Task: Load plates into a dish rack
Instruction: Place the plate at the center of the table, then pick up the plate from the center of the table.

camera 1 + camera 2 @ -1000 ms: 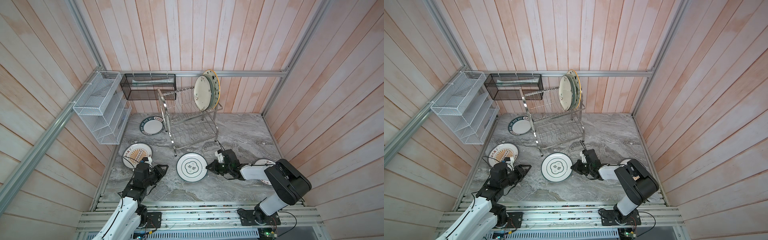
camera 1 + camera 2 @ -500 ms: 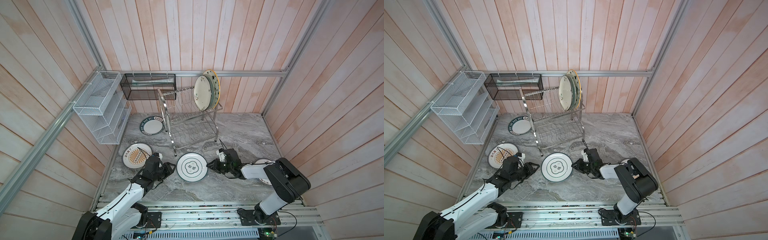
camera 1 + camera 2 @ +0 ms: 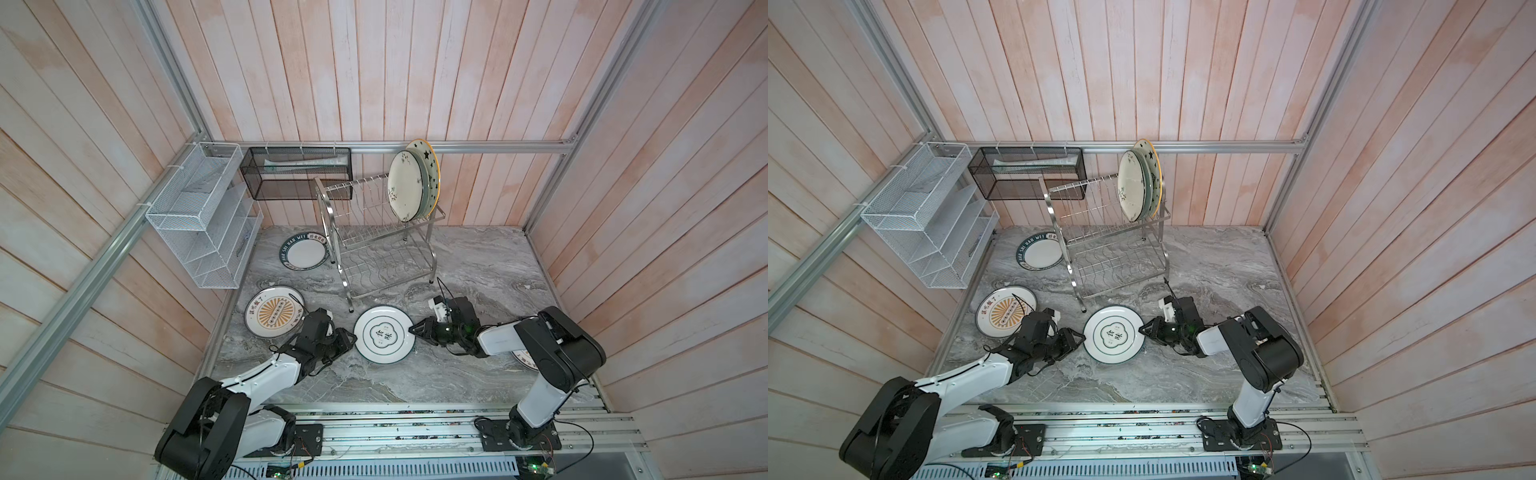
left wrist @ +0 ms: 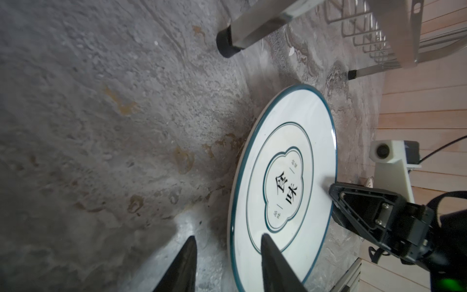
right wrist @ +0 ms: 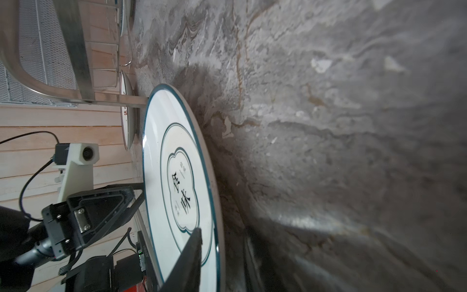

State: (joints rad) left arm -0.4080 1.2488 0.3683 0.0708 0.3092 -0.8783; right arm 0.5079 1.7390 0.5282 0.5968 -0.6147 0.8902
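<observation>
Where the glossy round teal-rimmed plate (image 3: 384,335) lies on veined grey tabletop (image 3: 478,266), left pincer (image 3: 352,338) straddles its rim, jaws parted; right pincer (image 3: 412,329) brackets opposite rim, grip indeterminate.

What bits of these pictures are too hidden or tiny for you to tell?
- Plate under the right arm, in a top view: the right arm covers almost all.
- Star plate in the dish rack, in both top views: front plates hide most.
- Pale thing in the black mesh basket, top views: mesh blurs it.
- Right gripper, left wrist view: whether it pinches the green-rimmed plate.
</observation>
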